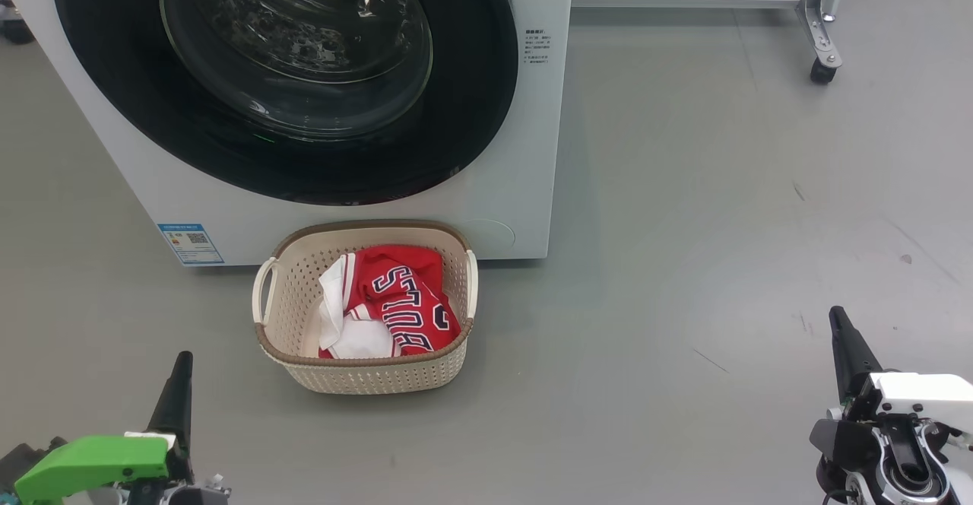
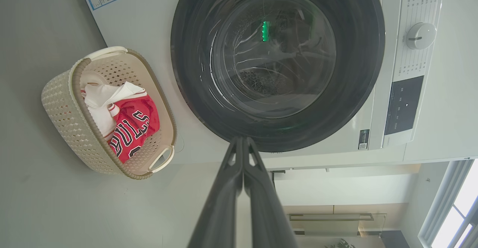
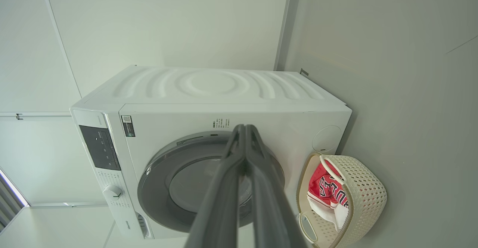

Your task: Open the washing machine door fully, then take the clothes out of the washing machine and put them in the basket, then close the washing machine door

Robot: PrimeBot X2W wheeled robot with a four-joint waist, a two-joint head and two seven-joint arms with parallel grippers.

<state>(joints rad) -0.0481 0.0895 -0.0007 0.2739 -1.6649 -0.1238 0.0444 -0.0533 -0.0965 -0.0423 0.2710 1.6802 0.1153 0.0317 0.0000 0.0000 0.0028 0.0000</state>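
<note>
The red and white clothes (image 1: 395,300) lie in the one basket (image 1: 365,229), on the floor (image 1: 684,262) between the two grippers, well apart from both. The left gripper (image 1: 182,364) and right gripper (image 1: 838,319) are pinched together, holding nothing. The door (image 1: 486,94) of the one washing machine (image 1: 524,185) is closed.

Clothes (image 2: 132,125) in basket (image 2: 63,106) beside washing machine (image 2: 149,20)

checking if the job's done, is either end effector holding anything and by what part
Nothing is held. The left end effector and right end effector are both shut and empty; the clothes lie in the basket.
</note>
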